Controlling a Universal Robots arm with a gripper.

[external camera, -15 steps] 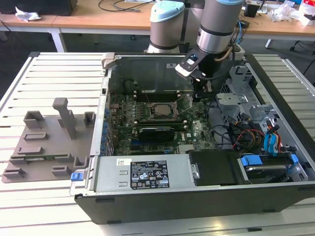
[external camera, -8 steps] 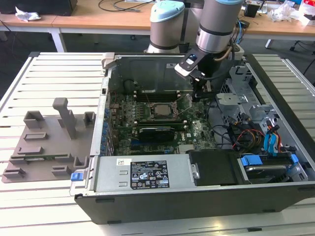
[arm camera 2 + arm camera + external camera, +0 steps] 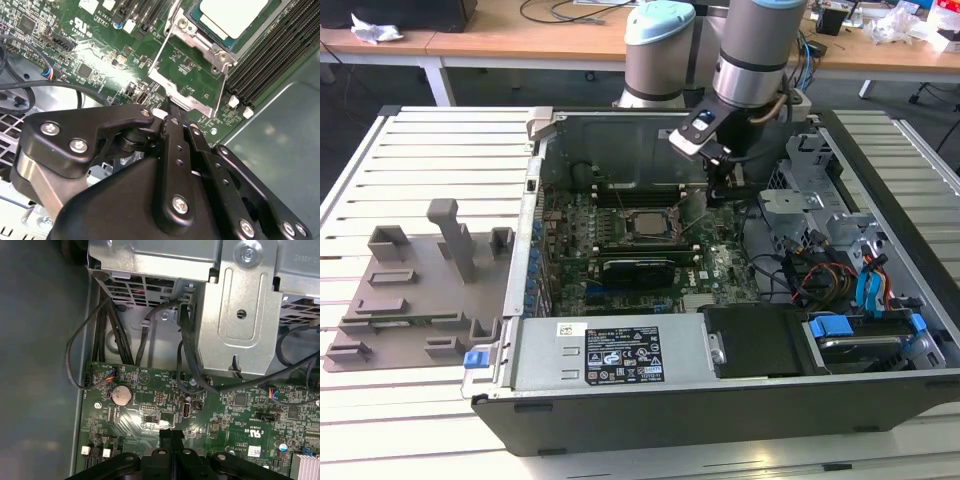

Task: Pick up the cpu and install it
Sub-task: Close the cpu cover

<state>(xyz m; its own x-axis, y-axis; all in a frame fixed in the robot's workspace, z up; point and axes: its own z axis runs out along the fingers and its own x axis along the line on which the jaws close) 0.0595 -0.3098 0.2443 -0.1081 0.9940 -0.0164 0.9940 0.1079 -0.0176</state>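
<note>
The cpu (image 3: 642,223) is a pale silver square lying flat in its socket in the middle of the motherboard inside the open computer case (image 3: 720,400). In the second wrist view the cpu (image 3: 232,15) lies beyond a raised metal socket frame (image 3: 192,82). My gripper (image 3: 718,195) hangs over the board toward the exterior view's right of the socket, apart from the cpu. Its black fingers (image 3: 170,130) are pressed together with nothing between them, their tips close to the frame's edge. The first wrist view has the fingertips (image 3: 167,437) just above the green board.
A long black card (image 3: 640,265) with a green board lies just in front of the socket. The labelled power supply (image 3: 620,355) takes up the front left of the case. A metal drive cage (image 3: 800,210) and loose cables (image 3: 820,270) crowd the exterior view's right. A grey fixture (image 3: 410,290) lies on the slatted table.
</note>
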